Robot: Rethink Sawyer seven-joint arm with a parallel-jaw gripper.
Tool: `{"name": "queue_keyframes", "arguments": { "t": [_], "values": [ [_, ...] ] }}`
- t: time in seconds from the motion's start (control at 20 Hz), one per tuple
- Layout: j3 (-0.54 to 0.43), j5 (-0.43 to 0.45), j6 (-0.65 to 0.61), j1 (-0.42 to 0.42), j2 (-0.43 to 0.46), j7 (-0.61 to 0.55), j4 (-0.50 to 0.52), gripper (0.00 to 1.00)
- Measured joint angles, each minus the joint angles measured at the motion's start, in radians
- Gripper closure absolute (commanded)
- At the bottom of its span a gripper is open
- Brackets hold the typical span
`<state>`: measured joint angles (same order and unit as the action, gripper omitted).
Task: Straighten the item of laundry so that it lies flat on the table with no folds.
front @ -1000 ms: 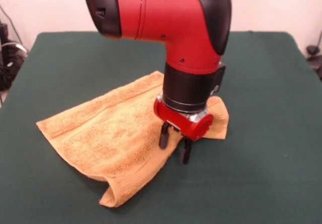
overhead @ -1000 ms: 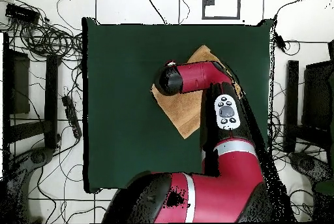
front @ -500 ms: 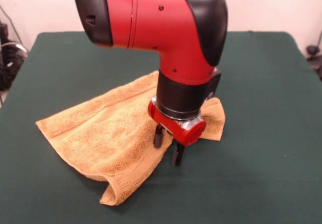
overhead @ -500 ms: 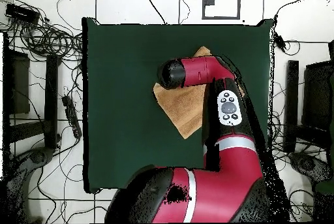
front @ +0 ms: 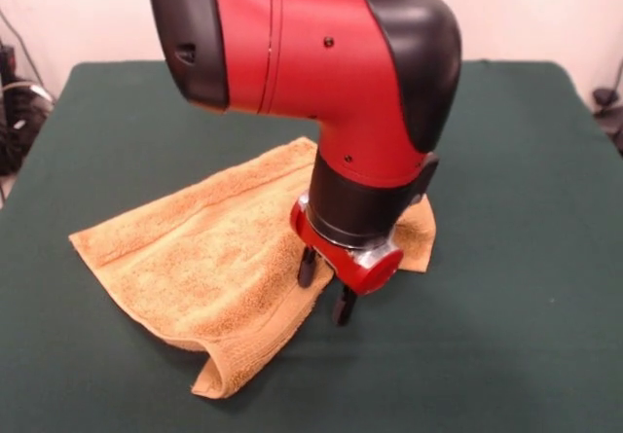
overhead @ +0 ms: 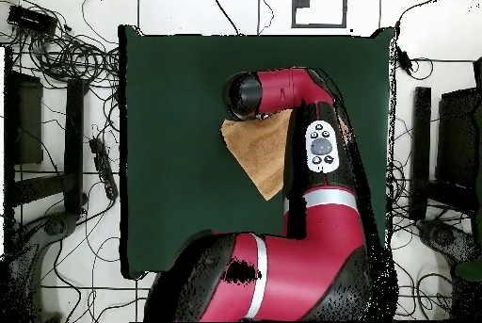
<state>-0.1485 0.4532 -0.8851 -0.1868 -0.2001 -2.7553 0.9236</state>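
Note:
The item of laundry is an orange-tan towel lying rumpled on the green table, left of centre in the front view. Its near corner is curled up and folded under. My gripper points down at the towel's right-hand edge and is open. One finger is over the cloth, the other over the bare table beside it. In the overhead view the arm covers the gripper and much of the towel.
The red arm's elbow hangs over the towel's far part. Cables and equipment lie on the floor around the table. A black stand is beside the table's edge.
The gripper has shifted slightly left along the towel's edge and stays low. The arm's elbow has swung further out over the table. The towel has barely moved.

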Motion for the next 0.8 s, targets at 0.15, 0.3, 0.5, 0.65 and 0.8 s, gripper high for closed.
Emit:
{"name": "queue_keyframes", "arguments": {
  "t": [0.15, 0.3, 0.5, 0.65, 0.8],
  "values": [
    [0.009, 0.000, -0.049, 0.015, 0.019, 0.000, -0.045, 0.00],
    [0.017, -0.003, -0.097, 0.027, 0.041, 0.000, -0.094, 0.00],
    [0.018, -0.017, -0.143, 0.028, 0.061, 0.000, -0.136, 0.00],
    [0.019, -0.027, -0.157, 0.027, 0.068, 0.000, -0.149, 0.00],
    [0.019, -0.029, -0.158, 0.027, 0.070, 0.000, -0.155, 0.00]
  ]
}}
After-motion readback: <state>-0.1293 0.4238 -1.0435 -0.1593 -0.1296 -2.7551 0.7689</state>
